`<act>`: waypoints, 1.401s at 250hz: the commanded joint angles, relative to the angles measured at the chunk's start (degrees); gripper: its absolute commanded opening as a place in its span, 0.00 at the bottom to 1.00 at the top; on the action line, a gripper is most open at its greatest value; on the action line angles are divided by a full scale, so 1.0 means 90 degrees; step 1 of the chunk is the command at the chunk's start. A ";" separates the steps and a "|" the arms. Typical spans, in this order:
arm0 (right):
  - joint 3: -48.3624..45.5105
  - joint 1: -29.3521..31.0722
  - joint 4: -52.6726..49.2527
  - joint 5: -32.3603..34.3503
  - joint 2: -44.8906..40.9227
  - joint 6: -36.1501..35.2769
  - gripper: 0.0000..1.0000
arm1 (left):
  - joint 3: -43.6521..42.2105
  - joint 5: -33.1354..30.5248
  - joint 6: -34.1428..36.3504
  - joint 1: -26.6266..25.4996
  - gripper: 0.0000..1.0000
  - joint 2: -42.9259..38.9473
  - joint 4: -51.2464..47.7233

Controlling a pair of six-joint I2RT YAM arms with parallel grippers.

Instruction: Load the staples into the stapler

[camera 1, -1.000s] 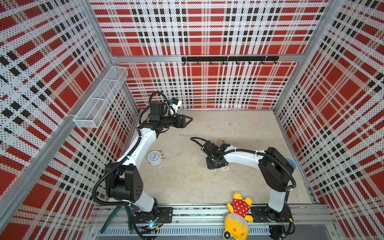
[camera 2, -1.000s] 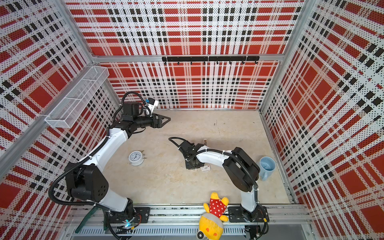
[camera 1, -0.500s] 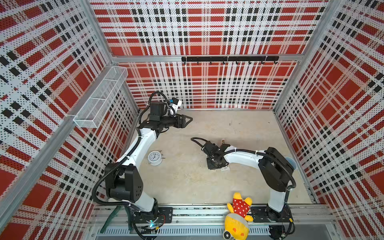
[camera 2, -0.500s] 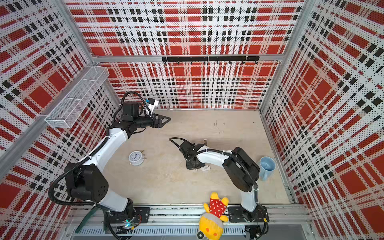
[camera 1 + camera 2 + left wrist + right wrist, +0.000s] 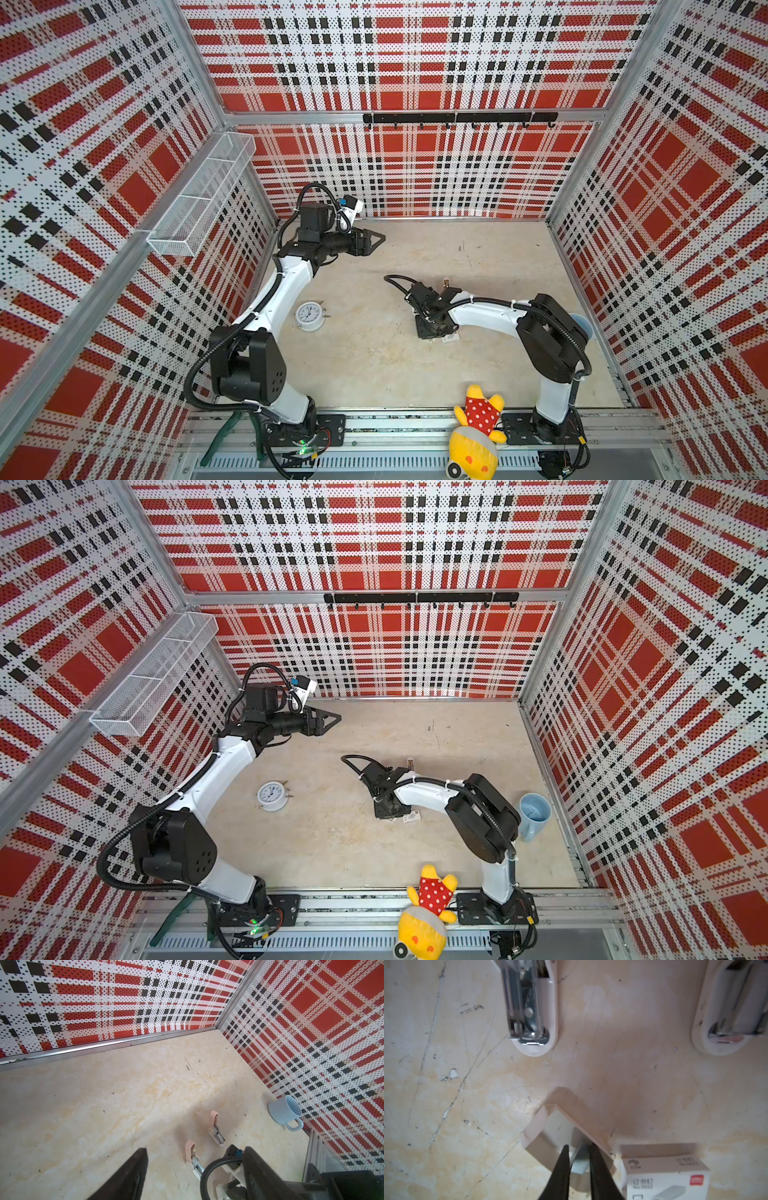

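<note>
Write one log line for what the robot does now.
left fingers: open, raised | right fingers: slightly open at staples in tray | staplers: both open

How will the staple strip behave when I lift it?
The staples look thin and metallic: probably stiff, light, yet apt to snap apart. Pinched in the narrow-tipped right gripper, the shiny strip may pivot or slip.

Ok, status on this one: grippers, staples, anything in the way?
Left gripper open, empty, held high at the back. Right gripper slightly open at the staples inside their card tray. Two staplers open just beyond, nothing between.
</note>
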 commanded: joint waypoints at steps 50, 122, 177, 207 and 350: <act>-0.0328 -0.0080 -0.0003 0.0089 -0.0080 0.0370 0.20 | -0.0114 0.0135 -0.0136 0.0038 0.75 -0.0195 0.0243; -0.0265 -0.0078 0.0170 -0.0003 0.0023 0.0357 0.19 | -0.0125 0.0147 -0.0139 0.0088 0.75 -0.0271 0.0250; -0.0166 -0.0079 0.0169 0.0071 0.0096 0.0239 0.17 | -0.0124 0.0146 -0.0128 0.0107 0.75 -0.0293 0.0212; -0.0143 -0.0080 0.0215 0.0142 0.0049 0.0166 0.15 | -0.0124 0.0136 -0.0102 0.0106 0.75 -0.0304 0.0193; 0.0043 -0.0058 0.0586 0.0211 -0.0173 -0.0345 0.15 | -0.0105 0.0082 -0.0043 0.0155 0.75 -0.0354 0.0051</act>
